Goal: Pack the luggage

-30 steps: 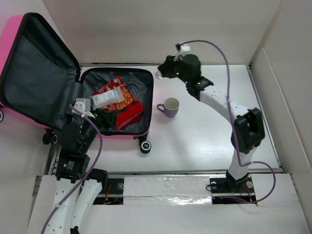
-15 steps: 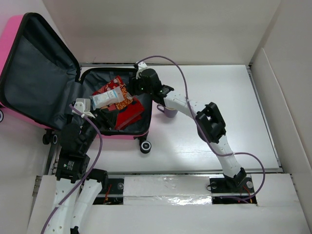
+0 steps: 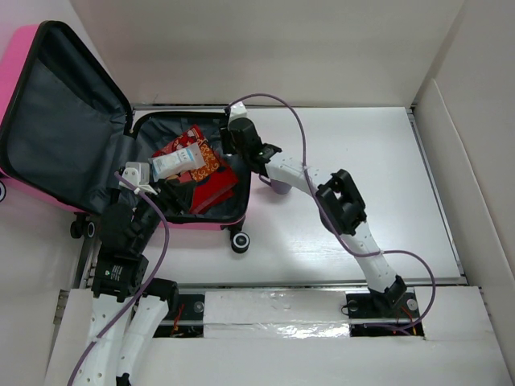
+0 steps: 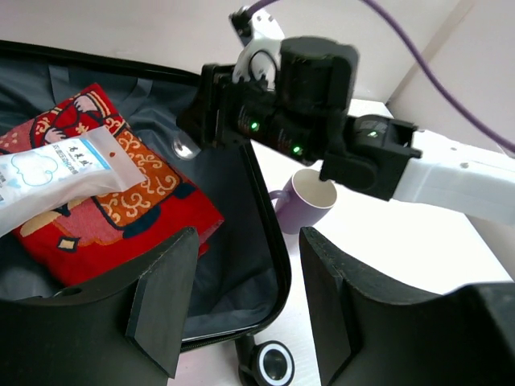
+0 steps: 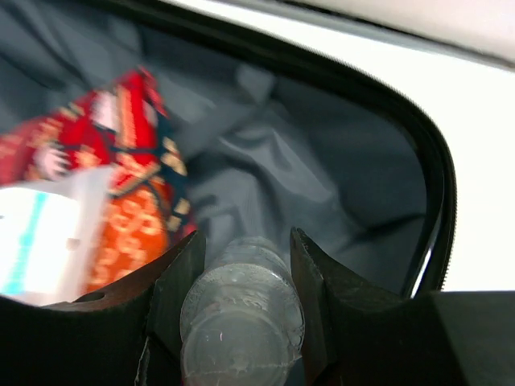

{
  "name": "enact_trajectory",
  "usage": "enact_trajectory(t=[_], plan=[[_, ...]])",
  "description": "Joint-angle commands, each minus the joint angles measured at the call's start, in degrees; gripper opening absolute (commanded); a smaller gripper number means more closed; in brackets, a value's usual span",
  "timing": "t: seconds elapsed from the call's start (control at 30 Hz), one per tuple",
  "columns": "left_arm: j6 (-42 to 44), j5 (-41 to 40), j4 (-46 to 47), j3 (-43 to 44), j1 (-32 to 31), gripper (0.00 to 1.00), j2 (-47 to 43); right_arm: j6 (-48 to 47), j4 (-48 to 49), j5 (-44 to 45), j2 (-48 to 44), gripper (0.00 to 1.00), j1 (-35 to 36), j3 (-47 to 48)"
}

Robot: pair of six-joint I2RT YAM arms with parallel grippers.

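Right wrist view shows one clear bottle [image 5: 241, 301] clamped in the right gripper [image 5: 245, 245], unclear from above; left gripper [image 4: 245, 297] gapes empty over one luggage [image 3: 68, 121].

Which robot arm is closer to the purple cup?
Right. The right arm stretches just above the purple cup, the right gripper holding a clear bottle over the luggage. The left gripper hangs open at the luggage's near left edge, farther off.

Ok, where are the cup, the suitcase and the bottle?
cup [image 4: 299, 213], left wrist view, purple side
suitcase [image 3: 14, 88], top view, pink lid shell
bottle [image 5: 241, 310], right wrist view, clear round end
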State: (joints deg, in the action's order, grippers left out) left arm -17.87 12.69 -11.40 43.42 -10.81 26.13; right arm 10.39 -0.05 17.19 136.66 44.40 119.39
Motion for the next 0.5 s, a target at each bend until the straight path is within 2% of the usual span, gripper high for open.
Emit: enact_trajectory(t=[0.0,0.1,0.23,0.4,0.47], plan=[[-0.1,1.0,3.2,0.7,-0.2,0.5,0.1,-2.8,1.2,4.6,1.8,0.45,1.6,2.2],[-0.1,0.8,3.1,0.9,-0.2,0.5,0.0,-3.4,0.2,4.3,2.1,0.51,2.3,2.3],[-0.1,0.8,3.2,0.7,-0.2,0.5,0.0,-3.6,2.2,2.7,-1.7,0.72,2.8,-0.4],[-0.1,0.8,3.0,0.7,-0.2,0.5,0.1,-5.0,3.0,1.3,-9.1,0.8,2.8,-4.0],[-0.1,0.8,3.1,0.8,-0.2,0.5,-0.1,-5.9,4.6,1.1,-13.1,0.81,2.8,-8.9]])
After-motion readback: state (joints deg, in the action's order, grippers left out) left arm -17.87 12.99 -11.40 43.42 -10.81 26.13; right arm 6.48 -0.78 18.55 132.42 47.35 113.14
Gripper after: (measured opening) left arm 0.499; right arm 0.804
